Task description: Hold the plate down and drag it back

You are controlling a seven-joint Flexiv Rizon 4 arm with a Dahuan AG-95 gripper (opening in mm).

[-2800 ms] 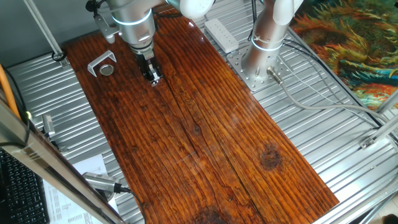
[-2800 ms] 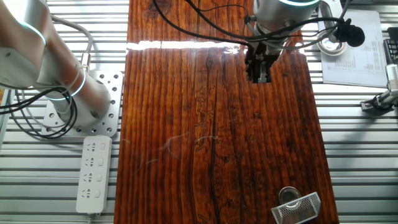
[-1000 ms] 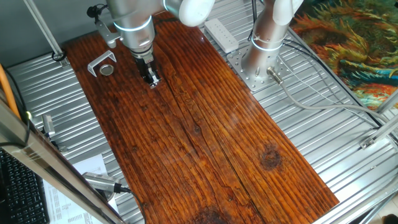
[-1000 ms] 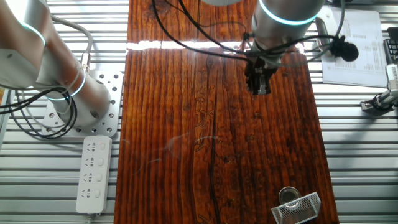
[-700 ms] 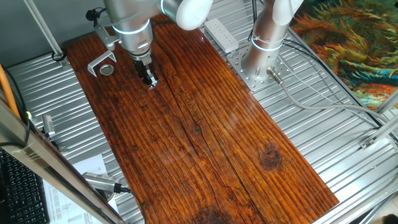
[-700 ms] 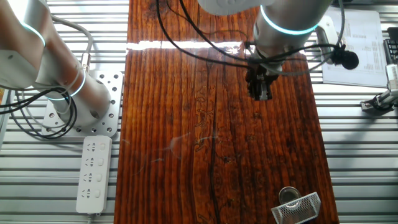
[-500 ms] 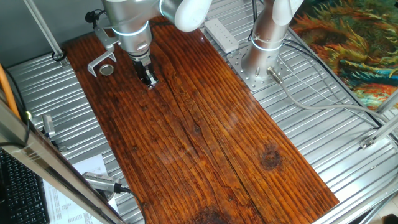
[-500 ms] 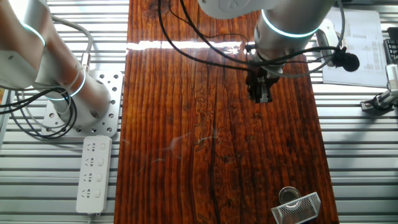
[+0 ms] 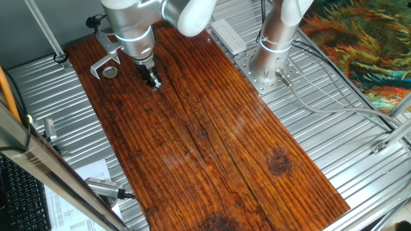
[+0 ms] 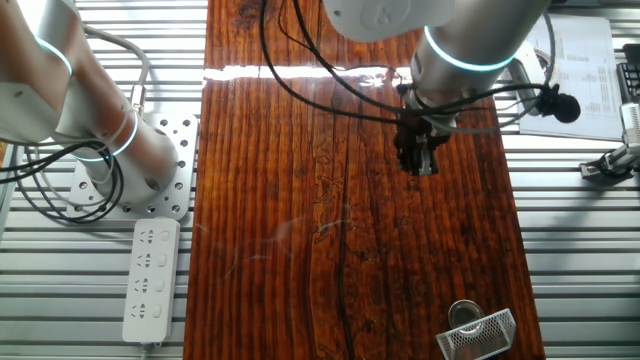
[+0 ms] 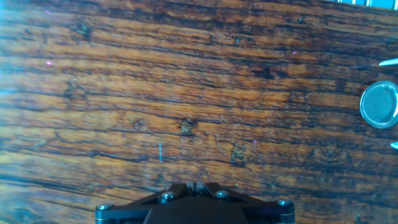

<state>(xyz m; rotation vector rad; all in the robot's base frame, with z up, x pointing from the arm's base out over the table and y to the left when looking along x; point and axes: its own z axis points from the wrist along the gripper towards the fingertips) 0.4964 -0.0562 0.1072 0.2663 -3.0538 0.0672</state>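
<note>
Two fingers of my gripper (image 9: 153, 83) are pressed together, tips well above the wooden tabletop (image 9: 212, 147). Off to my right in the hand view lies the plate (image 11: 380, 105), apart from me, beside the bracket (image 9: 103, 63).
</note>
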